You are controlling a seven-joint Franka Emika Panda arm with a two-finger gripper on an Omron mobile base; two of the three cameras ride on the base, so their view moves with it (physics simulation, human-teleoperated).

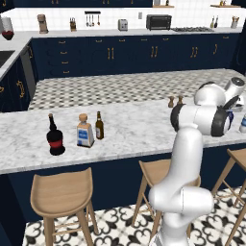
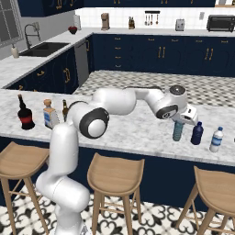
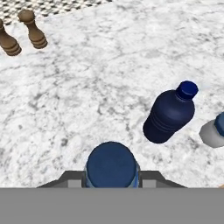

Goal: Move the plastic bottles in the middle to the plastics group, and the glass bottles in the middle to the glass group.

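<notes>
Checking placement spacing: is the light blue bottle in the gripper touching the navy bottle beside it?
Apart. The right base view shows bare marble between the light blue bottle and the navy bottle; the hand view shows the same gap.

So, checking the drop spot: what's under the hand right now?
The light blue bottle stands under the hand, fingers at its blue cap, on the marble counter. Its base contact is hidden in the hand view.

Pale bottle (image 3: 215, 131) cut off at hand view's edge, slim bottle's (image 3: 110, 165) body hidden beneath its cap
</notes>
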